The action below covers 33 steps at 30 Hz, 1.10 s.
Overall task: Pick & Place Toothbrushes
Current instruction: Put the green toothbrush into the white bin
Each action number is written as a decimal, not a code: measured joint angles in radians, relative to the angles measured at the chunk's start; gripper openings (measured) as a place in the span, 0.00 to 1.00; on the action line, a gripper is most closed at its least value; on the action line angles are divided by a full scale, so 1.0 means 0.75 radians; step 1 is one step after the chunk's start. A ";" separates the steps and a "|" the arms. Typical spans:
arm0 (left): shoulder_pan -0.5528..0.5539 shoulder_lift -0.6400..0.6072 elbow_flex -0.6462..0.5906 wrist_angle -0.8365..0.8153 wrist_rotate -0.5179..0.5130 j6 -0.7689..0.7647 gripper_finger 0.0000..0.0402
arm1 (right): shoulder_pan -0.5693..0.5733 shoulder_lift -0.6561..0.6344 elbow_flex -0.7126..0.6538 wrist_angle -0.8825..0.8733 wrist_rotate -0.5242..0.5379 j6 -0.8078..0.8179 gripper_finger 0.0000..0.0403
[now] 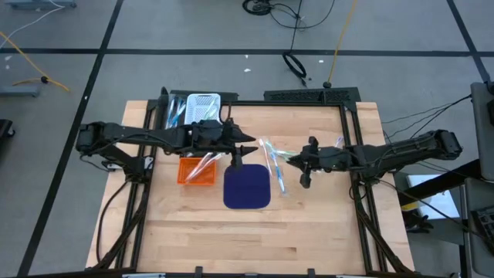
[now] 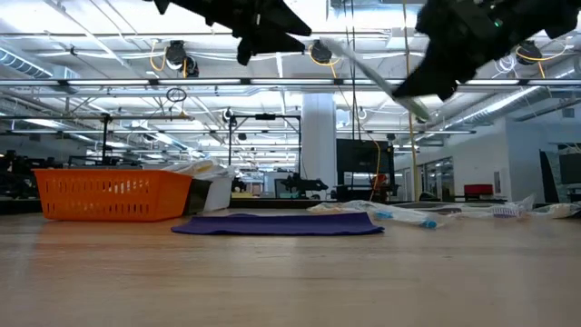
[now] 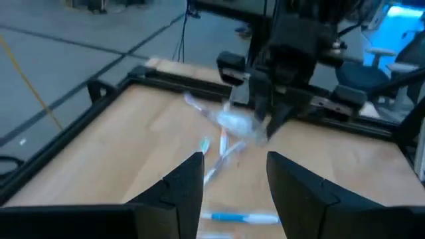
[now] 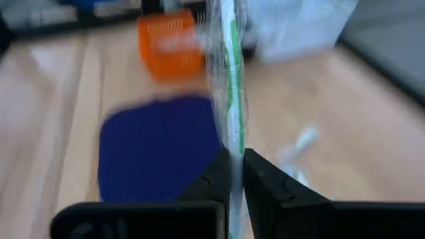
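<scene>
The right claw (image 4: 236, 174) is pinching a wrapped toothbrush (image 4: 229, 79) near one end, lifting it clear of the desk (image 1: 309, 224); more toothbrushes (image 1: 272, 164) are lying just below and ahead of it. The left claw (image 3: 234, 179) is hanging part-open, empty. The toothbrush is looking light and stiff (its wrapper probably slippery), so a mid-handle grip is seeming safer.

A grey floor (image 1: 69, 31) crossed by dark lines surrounds the wooden worktop (image 1: 231, 239), with cables (image 1: 297, 15) lying on it. Beyond, a white column (image 2: 319, 145), ceiling lights (image 2: 172, 56) and what seem to be workstations.
</scene>
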 joint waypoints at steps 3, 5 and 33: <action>-0.002 0.041 -0.004 0.101 0.015 0.002 0.41 | 0.000 0.000 0.001 0.160 0.065 -0.075 0.04; -0.008 0.071 0.001 0.172 0.019 0.018 0.41 | -0.001 0.000 0.001 0.238 0.087 -0.113 0.04; -0.049 0.352 -0.003 0.860 0.016 0.081 0.16 | 0.000 0.055 0.001 0.382 0.116 -0.177 0.04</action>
